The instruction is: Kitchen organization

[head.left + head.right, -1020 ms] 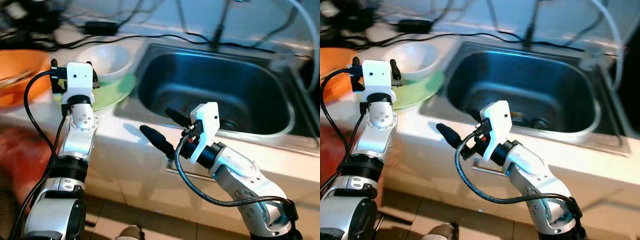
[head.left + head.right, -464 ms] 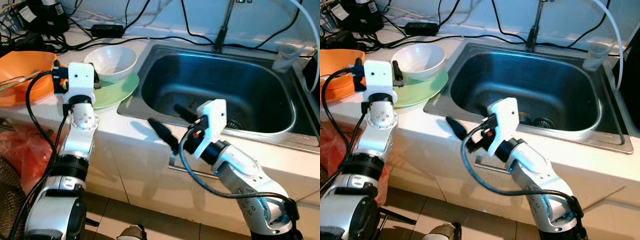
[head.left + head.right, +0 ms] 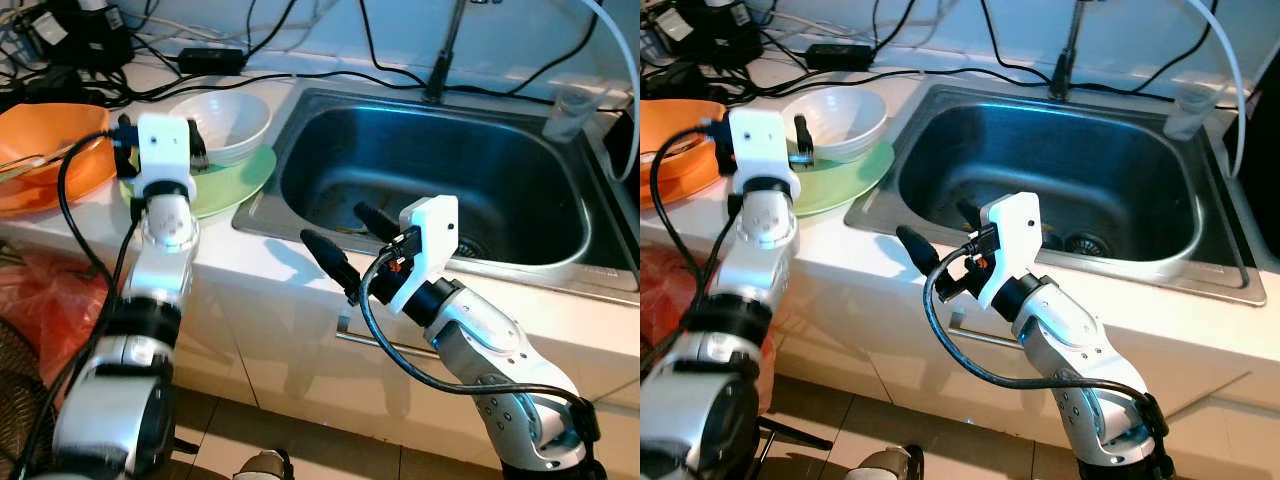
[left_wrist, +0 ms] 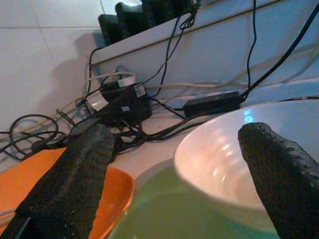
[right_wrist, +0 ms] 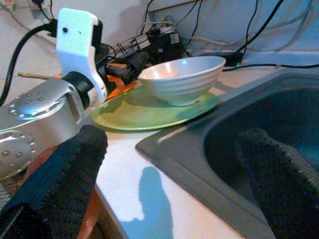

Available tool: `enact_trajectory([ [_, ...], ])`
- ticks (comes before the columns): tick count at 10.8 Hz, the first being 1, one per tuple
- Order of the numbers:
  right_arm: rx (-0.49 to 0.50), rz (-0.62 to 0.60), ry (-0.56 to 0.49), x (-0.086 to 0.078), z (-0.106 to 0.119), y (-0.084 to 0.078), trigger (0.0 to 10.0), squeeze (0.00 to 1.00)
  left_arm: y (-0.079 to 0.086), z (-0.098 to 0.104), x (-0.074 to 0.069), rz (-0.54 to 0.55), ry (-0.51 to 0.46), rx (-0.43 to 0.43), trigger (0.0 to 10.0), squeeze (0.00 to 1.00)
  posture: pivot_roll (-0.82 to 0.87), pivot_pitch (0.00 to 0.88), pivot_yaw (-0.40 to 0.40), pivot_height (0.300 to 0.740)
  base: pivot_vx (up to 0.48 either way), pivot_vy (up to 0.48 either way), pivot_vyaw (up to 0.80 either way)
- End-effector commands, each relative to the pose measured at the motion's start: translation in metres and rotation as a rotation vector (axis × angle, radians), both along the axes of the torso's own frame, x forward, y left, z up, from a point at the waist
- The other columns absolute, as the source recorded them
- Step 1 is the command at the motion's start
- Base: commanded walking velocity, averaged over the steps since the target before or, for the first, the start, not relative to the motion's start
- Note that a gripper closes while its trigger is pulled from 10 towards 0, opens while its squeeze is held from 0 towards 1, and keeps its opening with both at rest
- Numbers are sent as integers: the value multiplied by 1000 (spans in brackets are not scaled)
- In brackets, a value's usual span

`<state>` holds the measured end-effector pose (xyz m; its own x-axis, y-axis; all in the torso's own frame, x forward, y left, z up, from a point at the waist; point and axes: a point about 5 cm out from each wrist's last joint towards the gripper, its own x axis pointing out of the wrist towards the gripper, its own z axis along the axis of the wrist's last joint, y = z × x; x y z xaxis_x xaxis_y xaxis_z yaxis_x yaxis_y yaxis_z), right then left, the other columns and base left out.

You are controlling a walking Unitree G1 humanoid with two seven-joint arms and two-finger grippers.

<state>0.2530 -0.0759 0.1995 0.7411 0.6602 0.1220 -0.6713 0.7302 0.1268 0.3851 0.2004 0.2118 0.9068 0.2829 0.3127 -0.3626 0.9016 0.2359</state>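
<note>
A white bowl (image 3: 228,120) stands on a green plate (image 3: 238,178) on the counter, left of the steel sink (image 3: 268,222). My left gripper (image 3: 160,136) is open at the plate's left side, level with the bowl. In the left wrist view the bowl (image 4: 224,154) and plate (image 4: 164,211) lie between its spread fingers (image 4: 75,184), close ahead. My right gripper (image 3: 350,240) is open and empty above the sink's front-left rim, pointing toward the plate. The right wrist view shows the bowl (image 5: 182,79) and plate (image 5: 149,112) farther off.
An orange bowl (image 3: 45,150) with chopsticks sits at the far left. Black cables and a power adapter (image 3: 210,58) run along the back of the counter. A faucet (image 3: 445,50) and a clear cup (image 3: 568,110) stand behind the sink. A red bag (image 3: 40,300) lies below the counter.
The camera shifted and the blur has cleared. My left gripper has edged forward toward the bowl. My right gripper has shifted slightly at the sink rim.
</note>
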Motion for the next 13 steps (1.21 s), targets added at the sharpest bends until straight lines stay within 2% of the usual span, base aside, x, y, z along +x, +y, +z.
enact_trajectory([
  [1,14,6,-5,-4,5,0,10000,0,3,5,2,-9,-5,-4,10000,0,37,106,29,740,0,0,0],
  [3,24,25,-4,-7,11,3,10000,0,3,19,9,-40,-9,39,10000,0,31,120,43,740,0,0,0],
  [4,21,16,-2,-7,10,2,10000,0,6,23,14,-74,46,72,10000,0,36,129,53,740,0,0,0],
  [6,21,6,12,-8,8,1,10000,0,20,35,16,-86,70,92,10000,0,40,129,59,740,0,0,0],
  [7,19,6,13,-9,7,2,10000,0,24,43,16,-117,55,63,10000,0,39,129,59,740,0,0,0],
  [8,17,4,16,-8,6,1,10000,0,23,48,17,-205,61,18,10000,0,39,127,57,740,0,0,0],
  [10,10,2,18,-6,5,0,10000,0,14,53,20,-413,138,45,10000,0,47,118,52,740,0,0,0],
  [11,9,5,18,-5,4,1,10000,0,9,48,19,-512,192,57,10000,0,50,116,52,740,0,0,0],
  [13,8,4,18,-6,4,1,10000,0,18,34,18,-551,291,107,10000,0,49,115,58,740,0,0,0],
])
